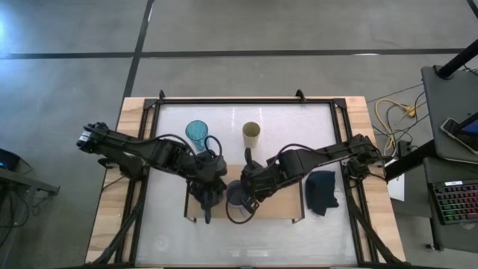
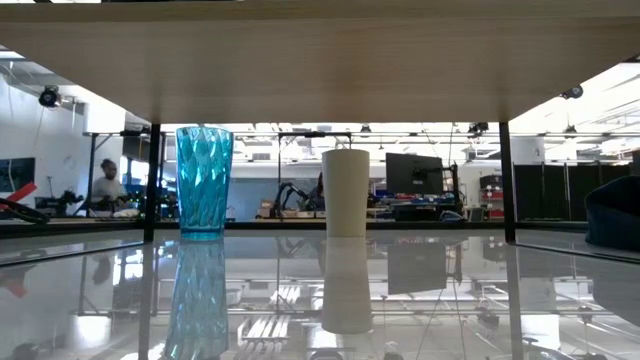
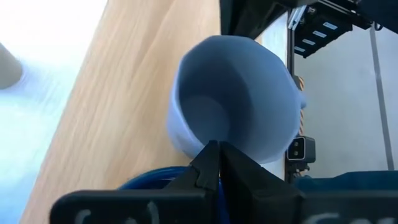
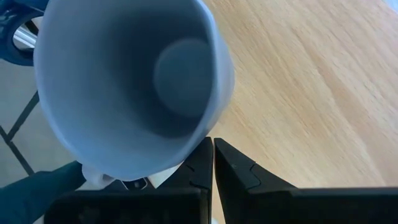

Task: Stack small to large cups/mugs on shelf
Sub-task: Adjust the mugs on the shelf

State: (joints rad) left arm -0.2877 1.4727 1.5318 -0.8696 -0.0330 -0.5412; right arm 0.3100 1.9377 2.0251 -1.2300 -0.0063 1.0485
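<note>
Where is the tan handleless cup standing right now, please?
In the high view, the tan cup stands upright on the white tabletop behind the shelf, right of the teal tumbler.

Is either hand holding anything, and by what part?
The right hand appears to pinch the grey-lavender mug by its rim; left hand: cannot be told.

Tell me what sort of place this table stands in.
Probably a robotics lab or workshop. The low view shows a person seated at a bench and a monitor beyond the table; the high view shows a concrete floor and a keyboard.
</note>
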